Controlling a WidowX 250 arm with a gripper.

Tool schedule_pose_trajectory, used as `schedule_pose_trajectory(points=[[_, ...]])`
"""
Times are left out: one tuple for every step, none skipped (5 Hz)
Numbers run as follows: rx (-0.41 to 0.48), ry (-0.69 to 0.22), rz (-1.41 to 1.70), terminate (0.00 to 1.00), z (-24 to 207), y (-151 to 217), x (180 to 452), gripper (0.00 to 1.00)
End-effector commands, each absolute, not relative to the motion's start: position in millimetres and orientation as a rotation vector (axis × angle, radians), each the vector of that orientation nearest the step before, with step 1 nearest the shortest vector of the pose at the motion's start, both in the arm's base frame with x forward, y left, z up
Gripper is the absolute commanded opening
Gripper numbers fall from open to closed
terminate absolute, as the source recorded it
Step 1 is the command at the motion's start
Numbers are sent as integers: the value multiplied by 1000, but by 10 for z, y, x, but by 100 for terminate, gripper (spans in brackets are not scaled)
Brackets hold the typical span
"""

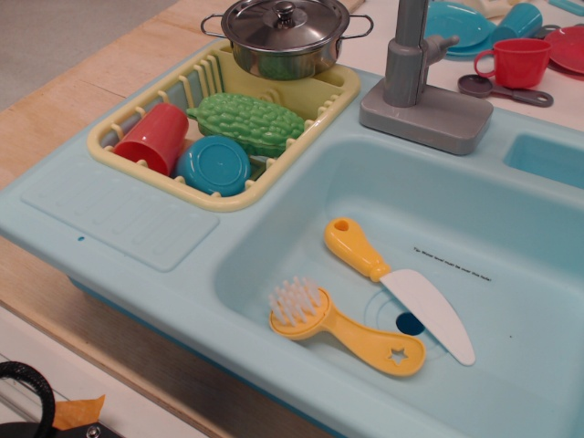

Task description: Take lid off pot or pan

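— Jaws weren't in view, so spread or pressed together, I couldn't tell.
— Sink (511,383) nearest?
— Yes: brush (342,327), knife (399,285). Rack (164,185) at ten o'clock held cups and a green vegetable (248,121).
— Farthest?
— Pot (285,50) at twelve, lid (285,20) still seated. Next likely: reaching the knob.

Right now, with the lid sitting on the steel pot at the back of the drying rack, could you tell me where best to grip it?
Take the lid by its small round knob, coming straight down from above. The knob stands proud at the centre, while the lid's rim lies flat on the pot, leaving little to pinch. The pot's loop handles stick out sideways, so a vertical approach probably clears them.
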State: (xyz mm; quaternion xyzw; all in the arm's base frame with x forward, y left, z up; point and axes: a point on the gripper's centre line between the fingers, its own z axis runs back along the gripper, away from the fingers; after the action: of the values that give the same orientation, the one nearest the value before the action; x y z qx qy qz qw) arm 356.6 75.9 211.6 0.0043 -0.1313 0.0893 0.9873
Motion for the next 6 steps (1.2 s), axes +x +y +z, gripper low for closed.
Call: schedule_pose_trajectory(points=[[9,-264,179,0,2116,759,3566,100],[1,-257,180,0,2047,781,3573,100],[-12,-240,189,0,1976,804,3573,100],[-24,-224,192,0,1908,818,3586,100],[-31,-202,194,0,1864,844,3577,100],[-24,-192,207,0,1810,864,3574,100]])
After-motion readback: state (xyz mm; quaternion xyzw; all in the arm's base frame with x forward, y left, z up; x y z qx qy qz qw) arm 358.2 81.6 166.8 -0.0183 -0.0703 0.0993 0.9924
